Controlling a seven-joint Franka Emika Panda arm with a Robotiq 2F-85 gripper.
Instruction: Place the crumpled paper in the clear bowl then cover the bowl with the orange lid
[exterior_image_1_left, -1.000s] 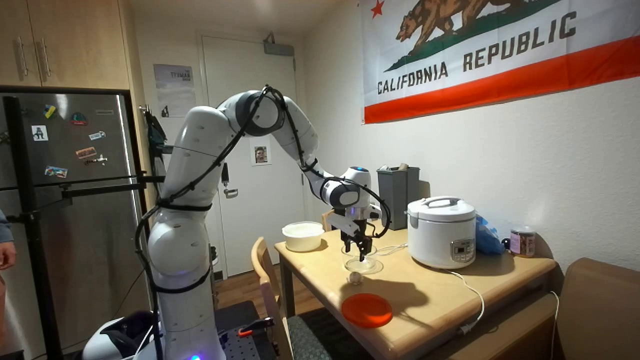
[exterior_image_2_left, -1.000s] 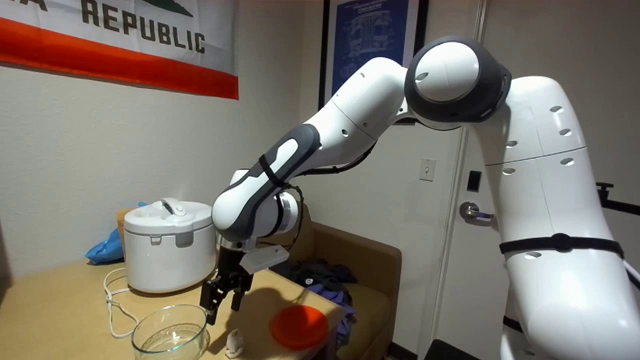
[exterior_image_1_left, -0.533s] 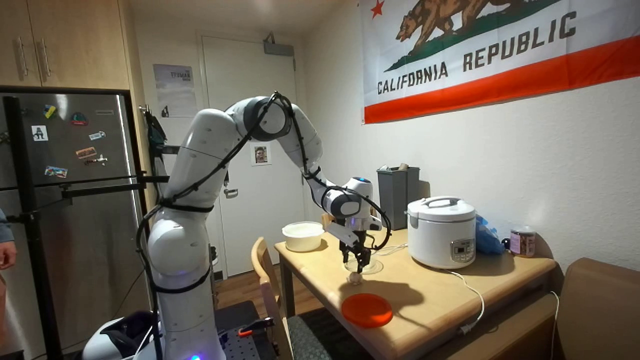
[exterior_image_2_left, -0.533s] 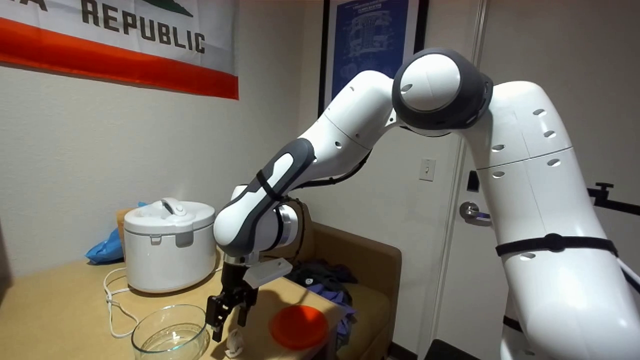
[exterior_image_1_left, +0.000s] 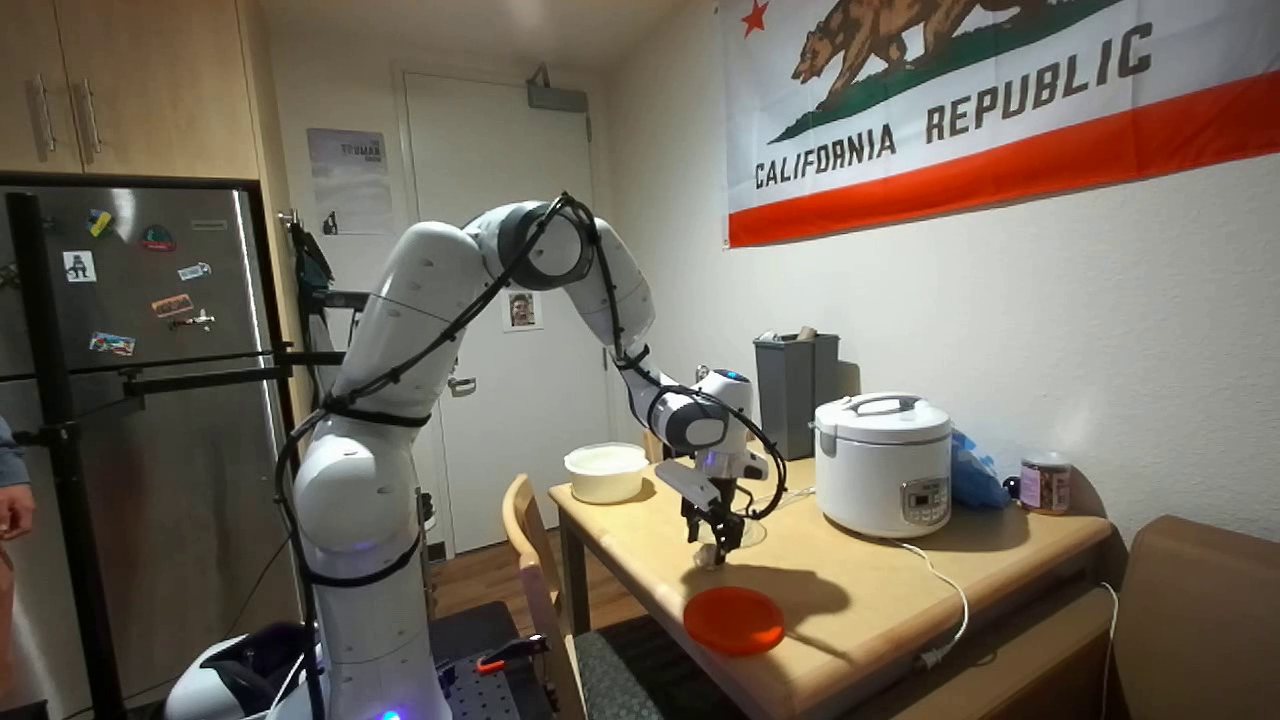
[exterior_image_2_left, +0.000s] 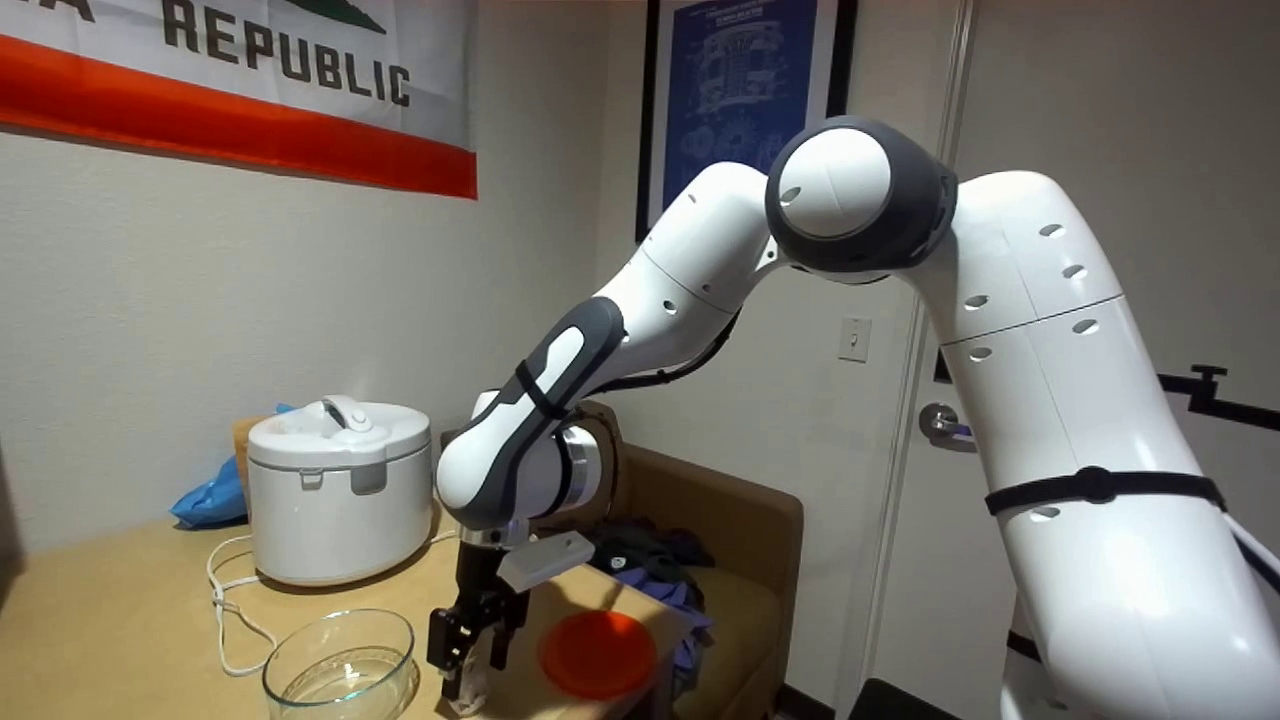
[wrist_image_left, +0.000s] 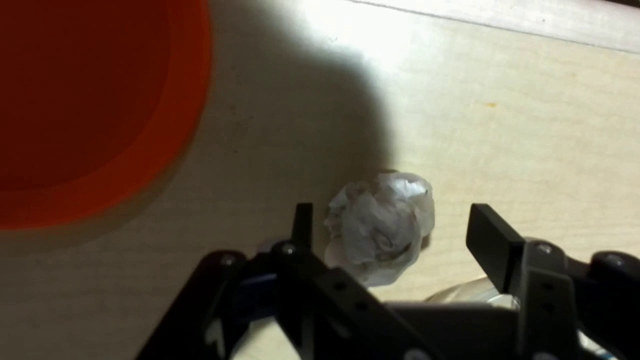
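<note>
Your end effector (wrist_image_left: 391, 220) has its jaws spread either side of the paper (wrist_image_left: 382, 230), a gap showing at each in the wrist view; the paper lies on the surface (exterior_image_1_left: 900, 600) between the clear bowl (exterior_image_2_left: 340, 665) and lid (exterior_image_2_left: 597, 655).

The wrist view slices off the orange lid (wrist_image_left: 95, 100) at its corner, and there's the clear bowl (wrist_image_left: 466, 290), mostly masked by the pincer (wrist_image_left: 394, 220)! Both exterior views: crumpled paper (exterior_image_2_left: 473, 688), partly screened too!

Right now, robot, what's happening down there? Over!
Gripper open, not gripping. Paper on table between fingers, outside bowl. Lid off bowl; nothing seen in the way.
</note>
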